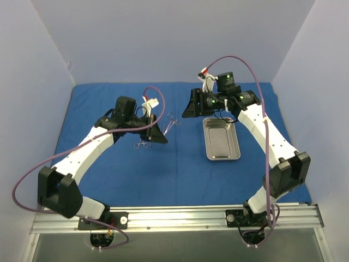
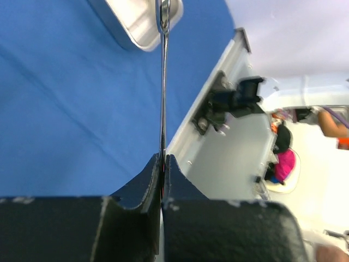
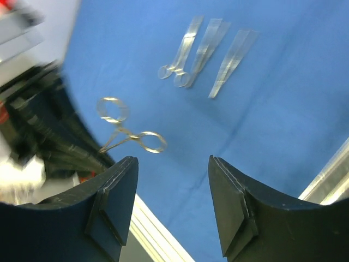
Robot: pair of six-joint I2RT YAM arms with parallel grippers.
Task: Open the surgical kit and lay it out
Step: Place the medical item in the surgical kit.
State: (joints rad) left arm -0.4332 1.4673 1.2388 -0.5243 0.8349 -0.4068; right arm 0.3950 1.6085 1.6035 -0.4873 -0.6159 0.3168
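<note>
Blue cloth [image 1: 109, 109] lies spread flat, with the tray [image 1: 221, 139] right of its centre. Left gripper [image 2: 163, 161] is clamped tight on one scissor tool [image 2: 163, 82], long axis pointing straight out toward the tray. Right gripper [image 3: 172, 164] gapes, empty. Other tools [image 3: 185, 54] lie mid-cloth; blurred, probably three.

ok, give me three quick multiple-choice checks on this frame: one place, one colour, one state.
1. Where on the drape is the steel tray?
A) far-left corner
B) right of centre
C) hanging off the near edge

2. Drape colour?
A) green
B) white
C) blue

3. The left tool is:
A) shut on a thin silver instrument
B) open, empty
C) shut on a drape fold

Answers:
1 B: the top view shows it lying flat on the cloth's right half.
2 C: it is blue in every view.
3 A: its wrist view shows it pinching the instrument's shaft.
</note>
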